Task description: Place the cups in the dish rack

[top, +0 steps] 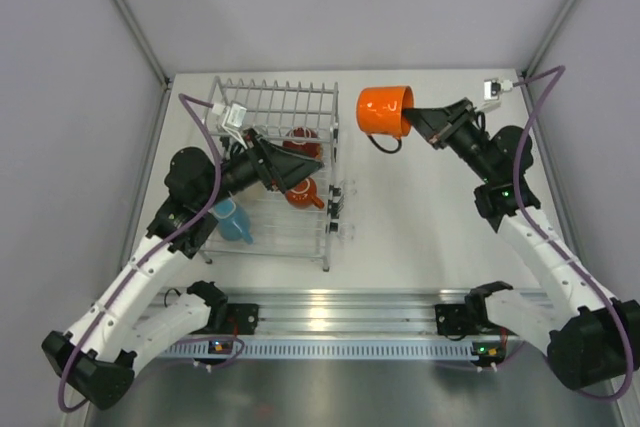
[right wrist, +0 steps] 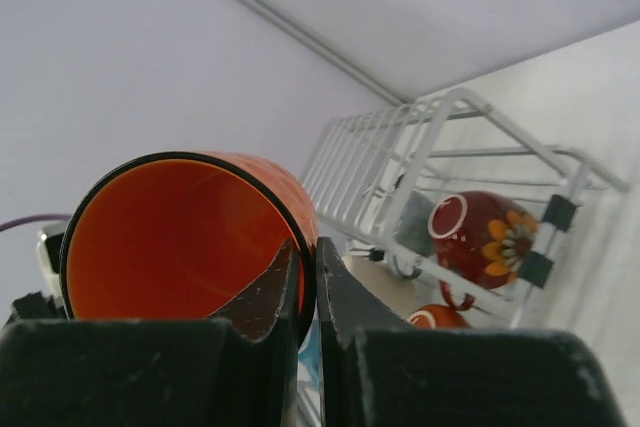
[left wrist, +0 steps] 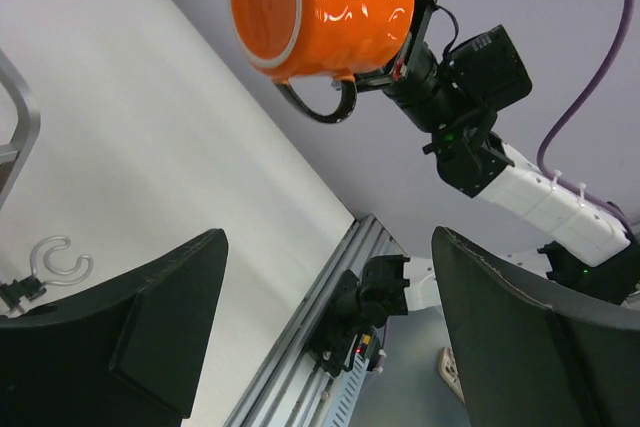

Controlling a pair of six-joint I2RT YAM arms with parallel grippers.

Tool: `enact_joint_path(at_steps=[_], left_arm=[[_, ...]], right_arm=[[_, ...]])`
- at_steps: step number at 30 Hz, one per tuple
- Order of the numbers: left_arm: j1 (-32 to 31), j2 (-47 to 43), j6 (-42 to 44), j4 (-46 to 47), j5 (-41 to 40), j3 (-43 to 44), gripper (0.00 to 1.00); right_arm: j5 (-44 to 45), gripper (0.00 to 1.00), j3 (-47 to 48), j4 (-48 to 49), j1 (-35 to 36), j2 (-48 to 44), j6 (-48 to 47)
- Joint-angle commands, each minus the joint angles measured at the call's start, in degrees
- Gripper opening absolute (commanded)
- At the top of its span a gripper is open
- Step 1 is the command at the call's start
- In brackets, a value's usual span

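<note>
The orange mug point(top: 385, 110) is up off the worktop point(top: 400, 237), just right of the dish rack point(top: 272, 97), tipped on its side with the right arm's fingers point(right wrist: 350, 317) clamped on its rim. Looks like the carry step. The left arm's fingers point(left wrist: 150, 327) hang apart over the rack, near the red mug point(top: 300, 137). Next move, I'd say: swing left, bring the mug to the left arm's open fingers and hand it over.
</note>
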Motion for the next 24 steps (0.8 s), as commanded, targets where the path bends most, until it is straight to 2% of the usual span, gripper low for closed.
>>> enact_joint_path(at_steps=[1, 13, 24], left_arm=[[-0.1, 0.1, -2.3, 10.2, 2.3, -0.9, 0.89], [-0.1, -0.2, -6.3, 20.8, 3.5, -5.7, 0.86], [-0.2, -0.8, -10.9, 26.8, 3.1, -7.5, 0.81]], right_arm=[[2.3, 0.0, 3.3, 11.4, 5.8, -2.1, 4.3], [11.3, 0.0, 6.4, 20.8, 22.6, 3.8, 5.6], [14.8, 0.0, 8.4, 30.7, 30.8, 10.7, 5.0]])
